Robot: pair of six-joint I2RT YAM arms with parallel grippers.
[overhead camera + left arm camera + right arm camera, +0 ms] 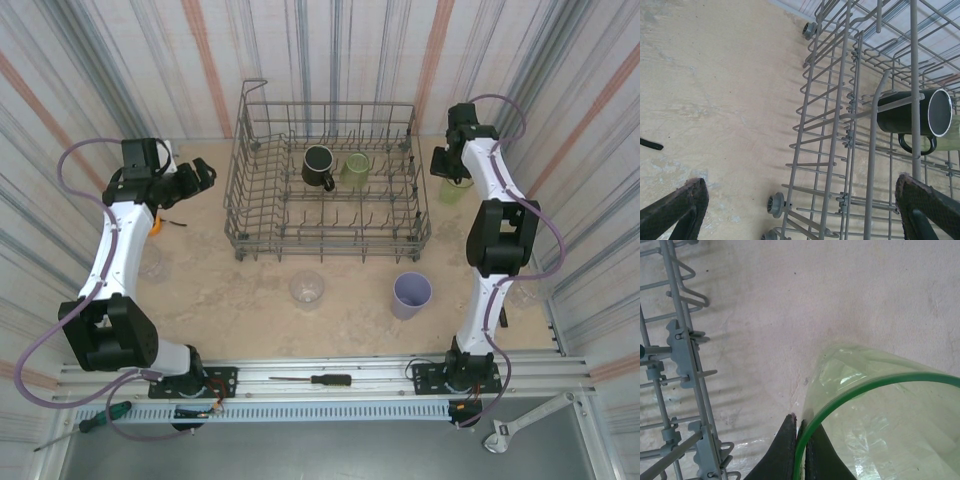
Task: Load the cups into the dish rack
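The grey wire dish rack (262, 205) stands at the back centre of the table. Inside it are a black mug (319, 166) and an olive-green tumbler (354, 170). Right of the rack, my right gripper (449, 178) is shut on the rim of another green tumbler (452, 191); in the right wrist view the fingers (790, 450) pinch the tumbler's rim well above the table. My left gripper (203, 180) is open beside the rack's left side. Its wrist view shows the rack (850, 125) and the mug (912, 119) standing upright. A clear cup (307, 289) and a lavender cup (411, 295) stand in front of the rack.
An orange-handled tool (160, 222) lies by the left arm. A black screwdriver (316, 380) and a green-handled one (100, 418) rest on the front rail. Striped walls enclose the table on three sides.
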